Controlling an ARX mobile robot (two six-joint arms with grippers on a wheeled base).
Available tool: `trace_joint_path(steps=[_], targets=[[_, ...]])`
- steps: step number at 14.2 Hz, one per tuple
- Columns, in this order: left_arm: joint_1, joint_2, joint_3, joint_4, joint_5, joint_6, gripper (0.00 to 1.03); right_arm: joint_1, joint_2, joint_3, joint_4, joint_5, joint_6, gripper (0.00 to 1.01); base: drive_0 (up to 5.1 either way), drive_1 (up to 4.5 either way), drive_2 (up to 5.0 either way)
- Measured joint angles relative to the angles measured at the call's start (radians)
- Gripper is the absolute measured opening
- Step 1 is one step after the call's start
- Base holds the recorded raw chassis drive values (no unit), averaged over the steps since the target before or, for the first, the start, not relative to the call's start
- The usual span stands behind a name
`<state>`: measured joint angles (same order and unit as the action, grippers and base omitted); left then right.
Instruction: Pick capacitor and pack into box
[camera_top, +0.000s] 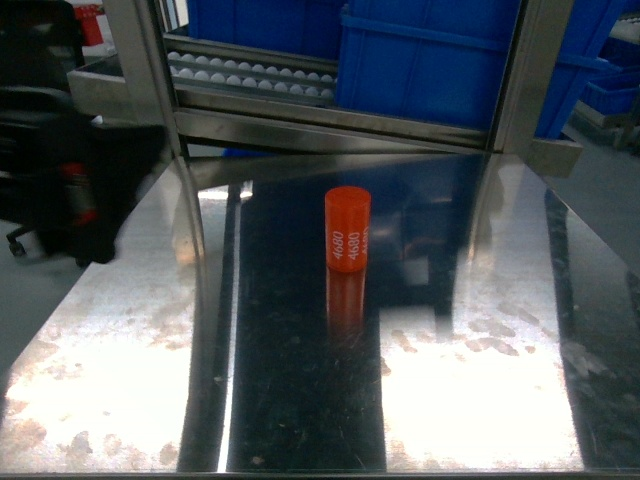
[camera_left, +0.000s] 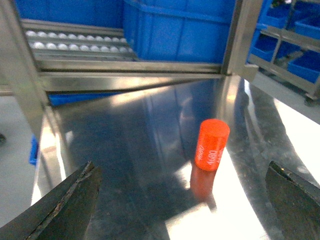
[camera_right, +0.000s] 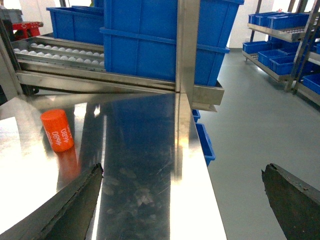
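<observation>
An orange cylindrical capacitor (camera_top: 347, 229) printed "4680" stands upright near the middle of the shiny steel table (camera_top: 150, 330). The left wrist view shows the capacitor (camera_left: 211, 144) ahead and to the right, between the wide-apart dark fingers of my left gripper (camera_left: 182, 200), which is open and holds nothing. My right gripper (camera_right: 182, 200) is open too, over the table's right edge, with the capacitor (camera_right: 57, 130) far to its left. Only my left gripper shows in the head view. The box is out of view.
A steel rack frame (camera_top: 330, 125) with a roller conveyor (camera_top: 250, 75) and large blue bins (camera_top: 440, 60) stands at the table's far edge. Right of the table is open grey floor (camera_right: 260, 120) with shelves of blue bins (camera_right: 280, 30). A black chair (camera_top: 50, 140) is at the left.
</observation>
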<state>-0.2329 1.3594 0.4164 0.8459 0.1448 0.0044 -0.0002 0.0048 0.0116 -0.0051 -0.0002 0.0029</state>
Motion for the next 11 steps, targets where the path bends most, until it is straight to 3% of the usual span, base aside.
trace_joint_path(steps=[4, 11], targets=[[-0.085, 0.412, 0.329, -0.062, 0.071, 0.085, 0.98, 0.0, 0.0, 0.0, 0.0, 0.0, 0.0, 0.98, 0.0, 0.0, 0.0], [-0.166, 0.686, 0.584, -0.089, 0.08, 0.087, 0.98, 0.0, 0.0, 0.0, 0.0, 0.0, 0.0, 0.98, 0.0, 0.0, 0.0]])
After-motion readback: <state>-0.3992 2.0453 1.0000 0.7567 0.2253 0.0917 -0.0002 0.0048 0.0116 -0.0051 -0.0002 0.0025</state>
